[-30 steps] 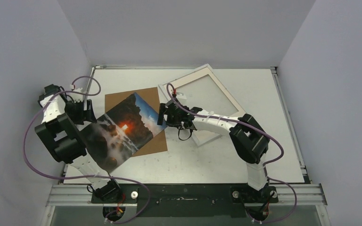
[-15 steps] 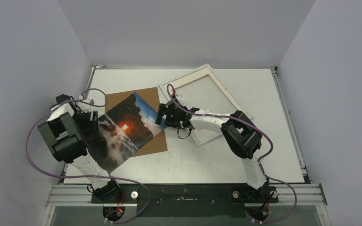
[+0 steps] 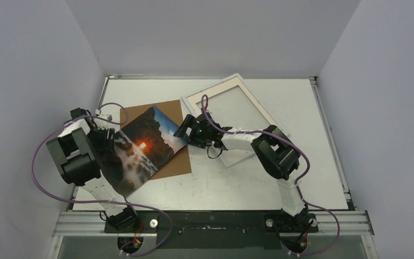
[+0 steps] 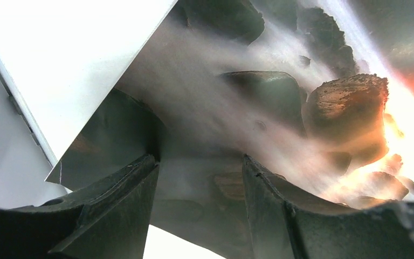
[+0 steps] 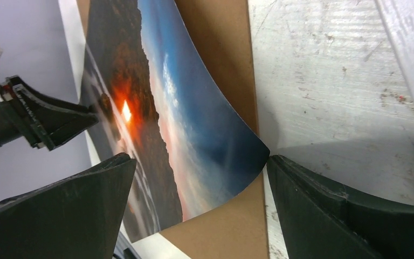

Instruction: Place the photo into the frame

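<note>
Left gripper [image 4: 199,159] is sitting unclenched on the edge of the flexible sunset photo print [image 4: 280,81]. Right gripper [image 5: 200,157] is bracketing its curled corner, released.

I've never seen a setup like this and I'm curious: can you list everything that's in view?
photo: one, sunset print in orange, blue and dark tones, left of centre, partly over the board, right corner curled up
backing board: one, brown, under the photo
frame: one, white, far centre-right of the table, partly under the right arm
table: one, whitish and scuffed, inside grey walls
cables: two, purple, one looping along each arm
left gripper: one, black, open, at the photo's left edge
right gripper: one, black, wide open, at the photo's curled right corner
</note>
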Robot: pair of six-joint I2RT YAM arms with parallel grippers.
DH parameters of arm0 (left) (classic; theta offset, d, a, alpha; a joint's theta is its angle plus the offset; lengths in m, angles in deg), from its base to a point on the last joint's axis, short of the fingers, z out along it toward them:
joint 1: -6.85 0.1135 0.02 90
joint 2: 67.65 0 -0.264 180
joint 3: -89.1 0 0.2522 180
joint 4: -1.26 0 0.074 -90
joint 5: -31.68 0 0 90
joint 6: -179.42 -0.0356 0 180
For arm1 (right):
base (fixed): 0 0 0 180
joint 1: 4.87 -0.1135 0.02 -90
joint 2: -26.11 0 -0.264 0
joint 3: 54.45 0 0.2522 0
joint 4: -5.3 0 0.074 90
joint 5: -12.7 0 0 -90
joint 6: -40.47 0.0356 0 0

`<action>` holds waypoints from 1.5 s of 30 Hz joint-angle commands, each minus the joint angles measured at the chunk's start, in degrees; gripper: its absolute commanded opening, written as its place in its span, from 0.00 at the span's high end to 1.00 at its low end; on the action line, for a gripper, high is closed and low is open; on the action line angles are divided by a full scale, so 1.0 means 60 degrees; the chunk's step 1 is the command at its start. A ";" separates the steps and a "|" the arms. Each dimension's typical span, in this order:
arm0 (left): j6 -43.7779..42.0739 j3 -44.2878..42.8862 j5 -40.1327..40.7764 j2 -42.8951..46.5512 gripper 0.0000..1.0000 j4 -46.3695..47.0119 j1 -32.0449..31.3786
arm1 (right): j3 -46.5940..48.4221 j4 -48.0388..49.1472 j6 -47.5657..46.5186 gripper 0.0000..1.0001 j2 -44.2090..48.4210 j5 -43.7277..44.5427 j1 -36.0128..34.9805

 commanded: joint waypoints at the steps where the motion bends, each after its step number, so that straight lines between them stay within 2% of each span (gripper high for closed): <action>1: 0.0015 0.0205 -0.0086 -0.0191 0.43 0.0325 -0.0157 | -0.0553 0.1337 0.0668 0.00 0.0332 -0.0486 0.0062; 10: 0.0018 0.0238 -0.0124 -0.0067 0.43 0.0214 -0.0262 | -0.1819 0.4631 0.2143 0.00 0.0814 -0.0731 0.0037; 12: 0.0016 0.0227 -0.0136 -0.0053 0.43 0.0170 -0.0262 | -0.1823 0.4901 0.2288 0.05 0.0711 -0.0775 0.0014; 18: -0.0046 0.0194 -0.0175 -0.0008 0.44 0.0106 -0.0263 | -0.1588 0.5228 0.2344 0.06 0.0416 -0.0820 -0.0117; 23: -0.0031 0.0153 -0.0245 0.0009 0.44 0.0037 -0.0264 | -0.1412 0.5478 0.2383 0.05 0.0309 -0.0894 -0.0179; 25: -0.0010 0.0103 -0.0323 0.0022 0.44 -0.0050 -0.0263 | -0.1161 0.4997 0.2002 0.00 0.0359 -0.0772 -0.0289; 28: 0.0068 -0.0217 -0.0695 0.0061 0.43 -0.0538 -0.0250 | -0.0634 0.3998 0.1466 0.17 0.0349 -0.0466 -0.0483; 32: 0.0269 -0.1114 -0.1693 0.0309 0.39 -0.1738 -0.0239 | -0.0006 0.2418 0.0733 0.70 0.0311 0.0027 -0.0544; 34: 0.0398 -0.1628 -0.2291 0.0580 0.38 -0.2313 -0.0244 | 0.0211 0.1896 0.0387 0.83 0.0355 0.0305 -0.0544; 41: 0.0500 -0.3633 -0.4185 0.1565 0.28 -0.4270 -0.0721 | 0.1076 0.0310 0.0015 0.85 0.0950 0.1356 -0.0298; 45: 0.0429 -0.3821 -0.4368 0.3158 0.21 -0.3992 -0.2503 | 0.2255 -0.0937 0.0267 0.85 0.1321 0.2273 -0.0186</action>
